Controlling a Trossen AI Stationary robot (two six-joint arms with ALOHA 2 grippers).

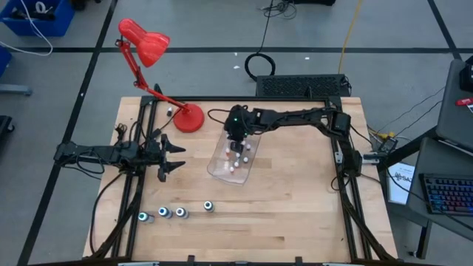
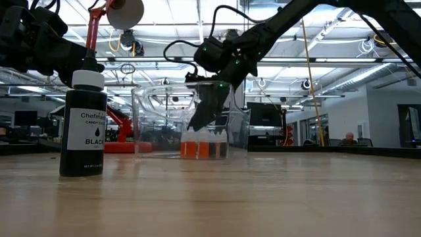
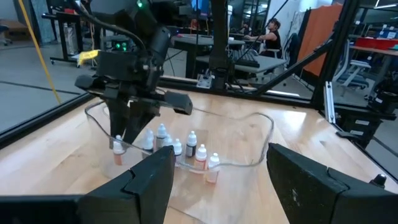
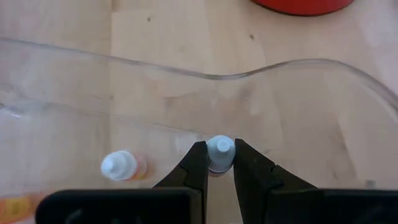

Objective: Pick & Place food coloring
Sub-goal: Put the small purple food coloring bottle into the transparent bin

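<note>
Clear, thin-walled plastic tub [image 1: 222,164] with a wavy rim, at the centre of the high view on a pale wood-grain table [image 1: 295,199]; it holds small white-capped food coloring bottles [image 1: 237,159], several tinted orange-red. Four dark round bottles [image 1: 163,213] with teal-white tops stand in a row at lower left; in the low view one, labelled black, fills the left foreground. A glossy red desk lamp [image 1: 188,117] stands just upper left of the tub. The right gripper [image 4: 219,163] reaches down inside the tub, fingers closed on a white bottle cap [image 4: 220,149]. The left gripper [image 1: 171,155], at centre left, waits with fingers spread, holding nothing.
</note>
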